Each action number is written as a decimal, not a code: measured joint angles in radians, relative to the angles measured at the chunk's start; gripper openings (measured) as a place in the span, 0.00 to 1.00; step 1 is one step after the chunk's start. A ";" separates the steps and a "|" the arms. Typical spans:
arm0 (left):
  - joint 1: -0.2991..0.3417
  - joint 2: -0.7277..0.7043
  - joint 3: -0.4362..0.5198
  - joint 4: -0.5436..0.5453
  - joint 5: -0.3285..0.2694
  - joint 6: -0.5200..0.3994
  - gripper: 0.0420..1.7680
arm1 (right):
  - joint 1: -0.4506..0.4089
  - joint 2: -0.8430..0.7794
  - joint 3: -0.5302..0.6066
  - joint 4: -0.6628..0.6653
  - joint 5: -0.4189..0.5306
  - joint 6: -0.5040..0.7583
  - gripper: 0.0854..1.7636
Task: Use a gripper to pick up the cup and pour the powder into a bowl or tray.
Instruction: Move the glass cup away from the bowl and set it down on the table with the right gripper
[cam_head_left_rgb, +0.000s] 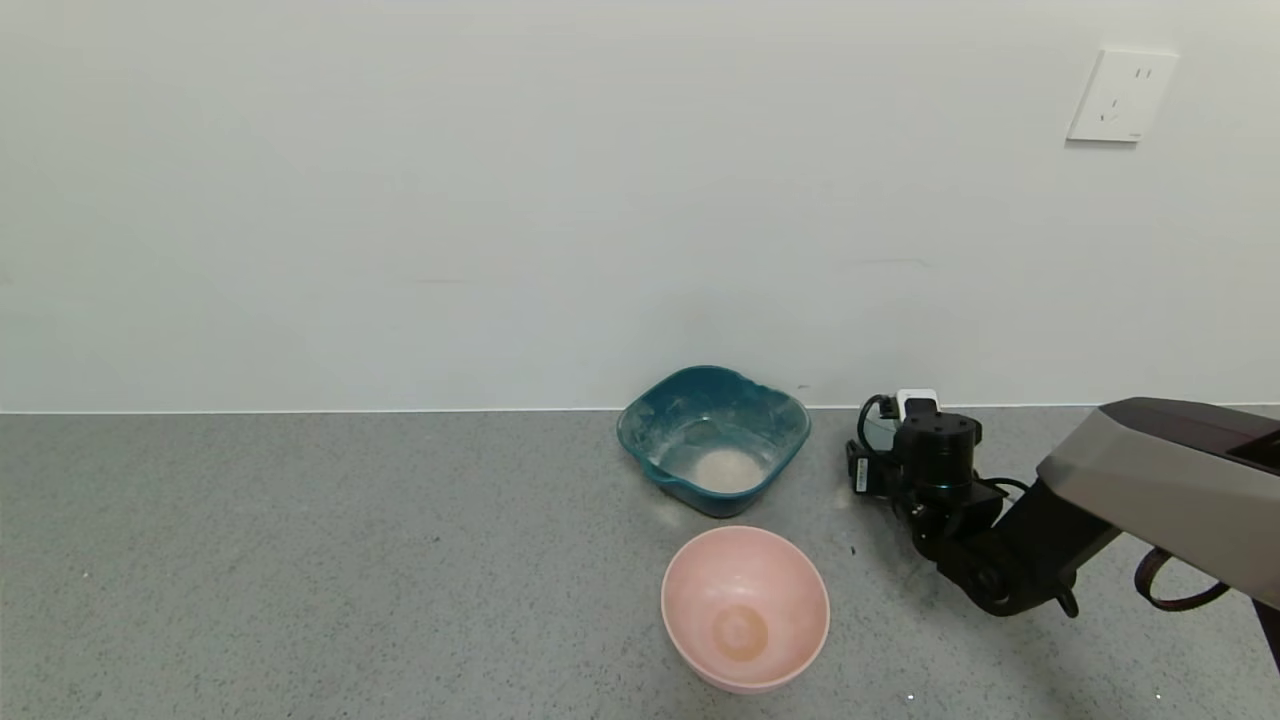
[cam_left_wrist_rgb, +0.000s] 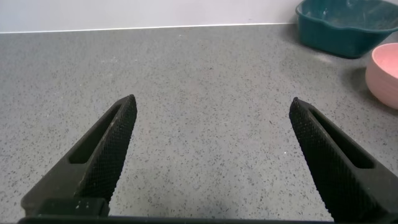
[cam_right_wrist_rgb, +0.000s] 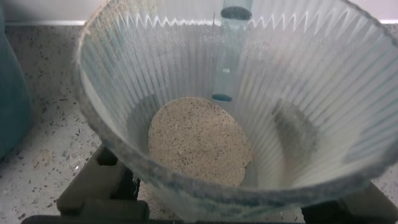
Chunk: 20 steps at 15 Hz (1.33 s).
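Observation:
My right gripper (cam_head_left_rgb: 884, 452) stands just right of the dark teal basin (cam_head_left_rgb: 715, 440), low over the counter. In the right wrist view its jaws (cam_right_wrist_rgb: 217, 165) flank the clear ribbed cup (cam_right_wrist_rgb: 298, 118), which fills the view; one finger (cam_right_wrist_rgb: 99, 180) lies against the cup's wall. The cup is upright. Its bottom shows a speckled beige disc like the counter, and I see no white powder in it. A patch of white powder (cam_head_left_rgb: 726, 468) lies in the basin. My left gripper (cam_left_wrist_rgb: 211, 102) is open and empty over bare counter, out of the head view.
A round pink bowl (cam_head_left_rgb: 745, 608) with an orange-brown stain sits in front of the basin; both also show in the left wrist view, the basin (cam_left_wrist_rgb: 348, 28) and the pink bowl (cam_left_wrist_rgb: 385, 74). A white wall runs close behind the basin. Grey speckled counter stretches left.

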<state>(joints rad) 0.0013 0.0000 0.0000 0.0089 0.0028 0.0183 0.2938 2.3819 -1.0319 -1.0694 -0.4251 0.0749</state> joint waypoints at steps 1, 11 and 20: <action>0.000 0.000 0.000 0.000 0.000 0.000 1.00 | 0.000 0.000 0.001 0.002 0.000 0.000 0.77; 0.000 0.000 0.000 0.000 0.000 0.000 1.00 | -0.001 -0.004 0.014 0.014 -0.001 0.001 0.91; 0.000 0.000 0.000 0.000 0.000 0.000 1.00 | -0.011 -0.166 0.161 0.163 0.102 0.006 0.95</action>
<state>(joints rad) 0.0013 0.0000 0.0000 0.0091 0.0028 0.0181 0.2823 2.2164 -0.8711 -0.9062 -0.3232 0.0806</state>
